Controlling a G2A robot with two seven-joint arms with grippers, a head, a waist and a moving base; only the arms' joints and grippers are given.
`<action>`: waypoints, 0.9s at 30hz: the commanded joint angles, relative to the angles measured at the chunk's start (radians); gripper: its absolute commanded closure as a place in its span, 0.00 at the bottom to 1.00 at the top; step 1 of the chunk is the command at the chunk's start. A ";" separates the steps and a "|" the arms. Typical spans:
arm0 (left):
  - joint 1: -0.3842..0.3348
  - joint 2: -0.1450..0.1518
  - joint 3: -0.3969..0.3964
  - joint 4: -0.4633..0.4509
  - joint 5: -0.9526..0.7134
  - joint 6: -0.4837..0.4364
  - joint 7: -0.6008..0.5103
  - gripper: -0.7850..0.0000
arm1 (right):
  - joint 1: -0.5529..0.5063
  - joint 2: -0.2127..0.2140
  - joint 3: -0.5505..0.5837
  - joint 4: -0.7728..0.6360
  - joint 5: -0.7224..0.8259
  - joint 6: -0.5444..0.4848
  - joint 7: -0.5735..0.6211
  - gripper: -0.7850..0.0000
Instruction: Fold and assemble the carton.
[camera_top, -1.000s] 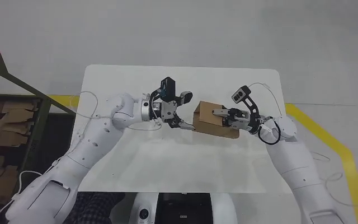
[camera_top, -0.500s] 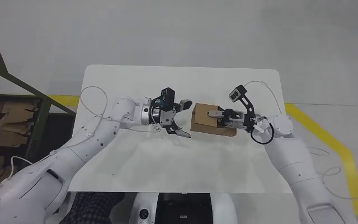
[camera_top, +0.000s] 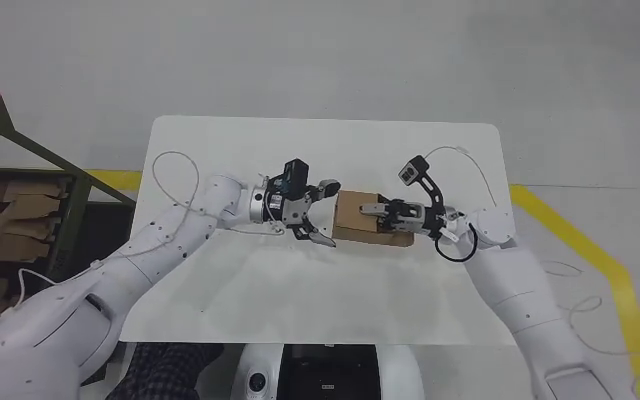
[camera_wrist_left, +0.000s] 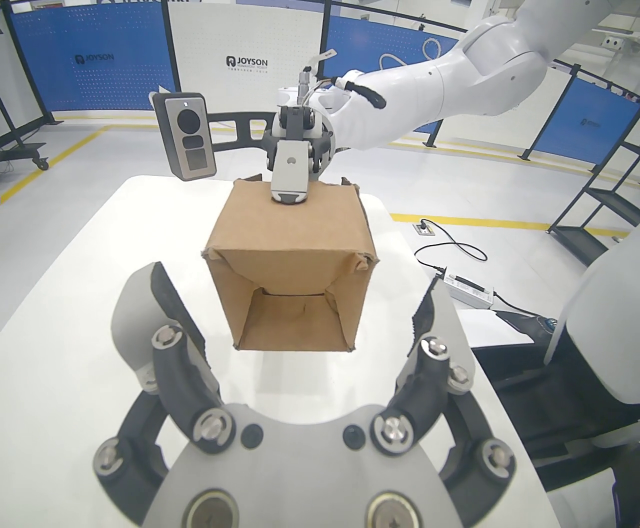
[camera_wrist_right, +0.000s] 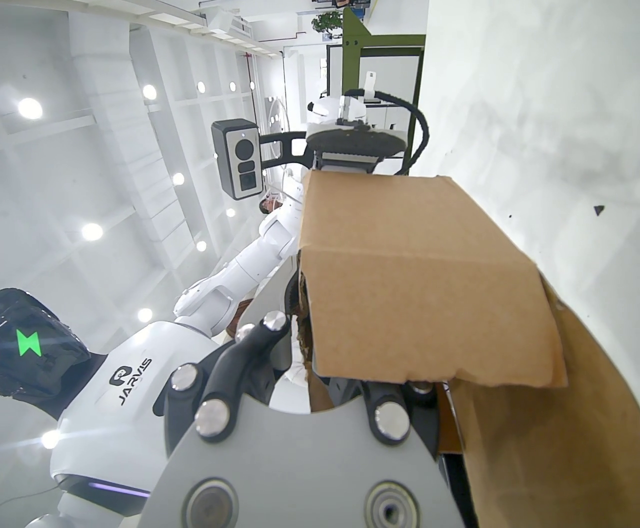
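A white rectangular desk (camera_top: 200, 290) lies under the brown cardboard carton (camera_top: 358, 222), which sits about mid-desk on its side, its long axis running between the two arms. One end of the carton is open, and there the flaps slope inward like a funnel toward a darker hollow. At the opposite end, short flap edges stick up past the top panel. Whether the carton's lower panel touches the desk or hangs just above it I cannot tell.

The left gripper (camera_top: 328, 213) is just beside the carton's open end and faces straight into it. It is released: its two black-padded fingers are spread wider than the carton and touch no cardboard.

The right gripper (camera_top: 370, 210) is at the carton's far end and is grasping the carton there. One white finger (camera_wrist_left: 290, 175) lies flat on the outside of the top panel, its tip pointing toward the open end; the panel's edge runs between the jaws
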 joint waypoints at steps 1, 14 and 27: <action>-0.007 -0.006 0.012 0.002 -0.018 0.000 -0.018 0.00 | -0.003 0.000 -0.002 -0.008 -0.007 -0.002 -0.005 1.00; -0.027 -0.030 0.041 0.000 -0.063 0.000 -0.069 0.00 | -0.020 0.001 -0.004 -0.042 -0.023 0.001 -0.017 1.00; -0.031 -0.033 0.059 0.009 -0.124 0.000 -0.085 0.13 | -0.034 0.004 0.005 -0.059 -0.040 0.010 -0.038 1.00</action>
